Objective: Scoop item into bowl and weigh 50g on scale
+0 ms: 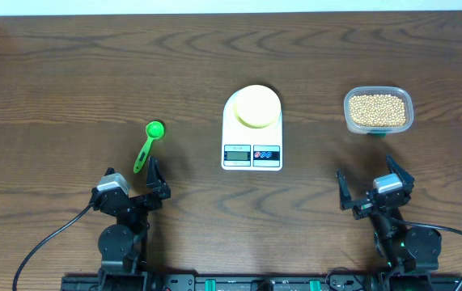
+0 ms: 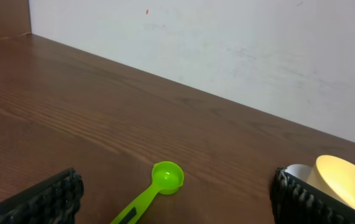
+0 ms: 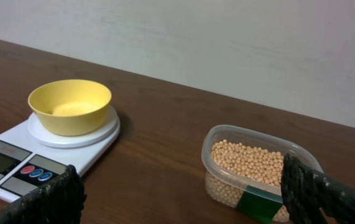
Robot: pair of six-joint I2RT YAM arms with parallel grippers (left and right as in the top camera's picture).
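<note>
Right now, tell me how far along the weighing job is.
Done: the empty bowl sits on the scale. In hand: nothing. The left claw and right claw are open, and the scoop lies untouched on the table. Left: pick up the scoop, move beans from the tub into the bowl, and reach 50 g. The display is too small to read.

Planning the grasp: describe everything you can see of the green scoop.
The green scoop looks like bright plastic: a small round cup, empty, on a flat handle with a dark mark near its end. It lies flat on the wooden table, cup up and pointing away from the robot, left of the scale. Only the table touches it.
</note>
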